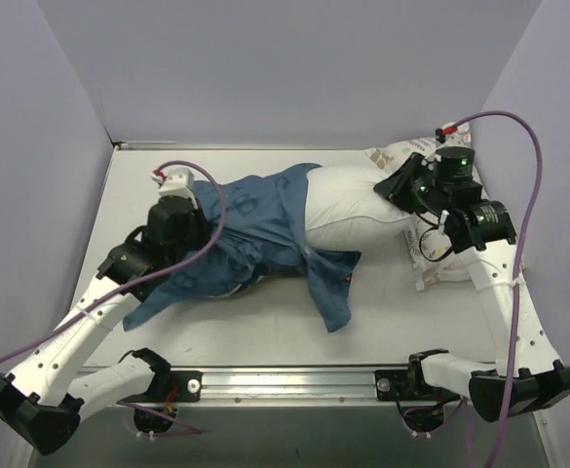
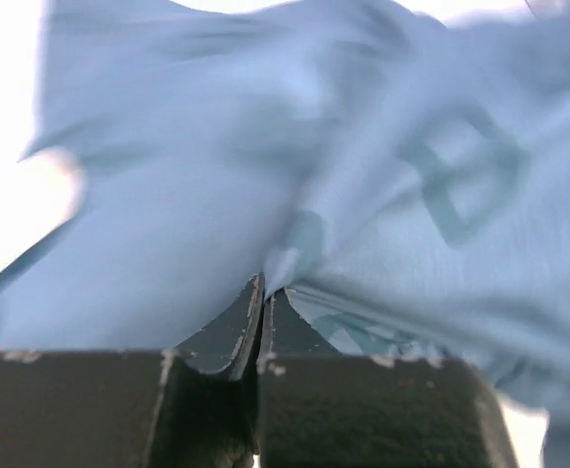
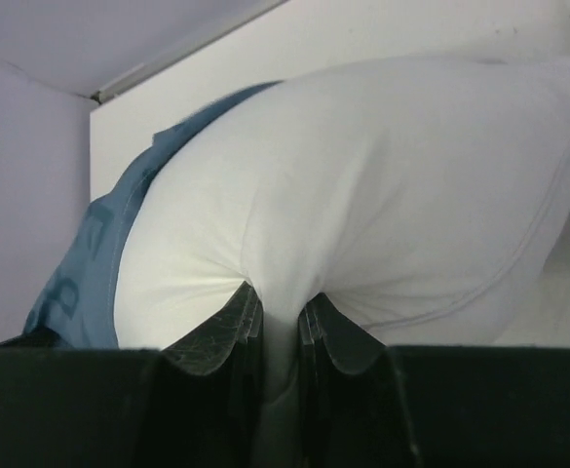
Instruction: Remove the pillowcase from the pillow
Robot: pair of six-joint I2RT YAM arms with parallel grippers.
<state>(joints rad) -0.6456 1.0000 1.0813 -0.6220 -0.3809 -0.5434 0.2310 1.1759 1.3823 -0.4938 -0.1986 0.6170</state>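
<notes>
At the near edge of the table (image 1: 265, 331), the two arms are fixed to a metal rail (image 1: 285, 382). A little way in, on the left, the left claw (image 2: 263, 291) is pinched tight on a fold of the blue pillowcase (image 1: 250, 234). The cloth is squeezed between its two fingers. The pillowcase is held up in the air over the left and middle of the table, and one loose flap reaches toward the near edge. It covers the left end of the plain white pillow (image 1: 348, 210), and the right end of the pillow sticks out bare. On the right, the right claw (image 3: 280, 302) is closed narrow on that bare end, with a bit of the white cover caught between its fingers. Under the right arm lies a second pillow (image 1: 433, 275) with little pictures on it. Purple cables (image 1: 528, 195) loop from both arms. Pale walls (image 1: 285, 68) stand at the far side.
</notes>
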